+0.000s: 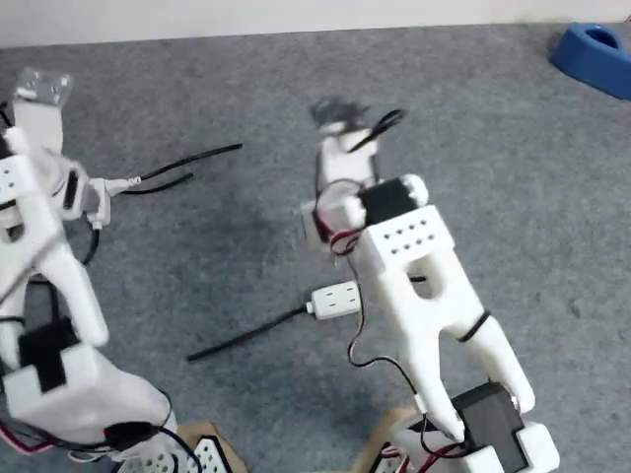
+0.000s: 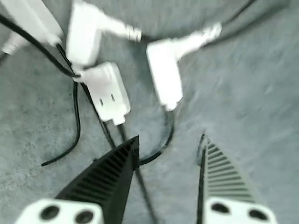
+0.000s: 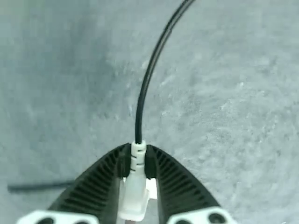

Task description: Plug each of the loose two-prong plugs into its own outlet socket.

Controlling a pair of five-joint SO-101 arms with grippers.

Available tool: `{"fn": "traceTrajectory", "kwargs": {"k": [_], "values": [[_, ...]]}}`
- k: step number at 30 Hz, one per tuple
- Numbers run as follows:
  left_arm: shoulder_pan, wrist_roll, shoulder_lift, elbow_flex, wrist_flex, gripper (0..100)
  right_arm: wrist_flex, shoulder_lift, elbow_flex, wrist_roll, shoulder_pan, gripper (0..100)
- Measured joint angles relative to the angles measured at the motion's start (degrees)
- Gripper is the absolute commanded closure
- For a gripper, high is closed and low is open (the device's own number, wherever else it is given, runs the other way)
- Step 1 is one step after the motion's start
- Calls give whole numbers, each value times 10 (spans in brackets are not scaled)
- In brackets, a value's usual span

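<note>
On the grey, felt-like table (image 1: 197, 89), a white rectangular outlet socket (image 1: 335, 299) lies with its thin black cord (image 1: 246, 335). Right gripper (image 3: 138, 150) — ribbed black fingers (image 3: 93, 186) — is clamped on a smooth white plug (image 3: 134, 196), well apart from that socket; its prongs are hidden. Left gripper (image 2: 169, 139) has fingers spread, the socket just beyond them.

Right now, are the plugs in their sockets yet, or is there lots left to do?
One plug by the left arm looks plugged in already. Another outlet socket lies on the carpet with no plug in it. In hand: the right gripper is shut on one white plug, away from that socket. Left to do: that plug must go in. The left gripper is open and holds nothing.
</note>
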Motion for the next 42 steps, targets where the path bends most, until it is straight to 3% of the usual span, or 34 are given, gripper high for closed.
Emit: {"fn": "traceTrajectory", "kwargs": {"k": [5, 11, 15, 18, 25, 31, 42], "values": [[90, 87, -146, 62, -2, 787, 2, 1, -14, -80, 22, 992], [232, 118, -397, 286, -123, 772, 12, 1, -50, -157, 88, 992], [326, 123, -542, 469, -229, 713, 6, 1, -55, -174, 76, 992], [373, 123, -627, 556, -256, 701, 5, 1, -55, -176, 40, 992], [387, 122, -785, 669, -267, 595, -24, 1, -54, -178, -46, 992], [388, 122, -872, 773, -282, 590, -25, 3, -54, -178, -75, 992], [388, 122, -892, 778, -305, 590, -84, 132, -25, -178, -84, 992]]}}
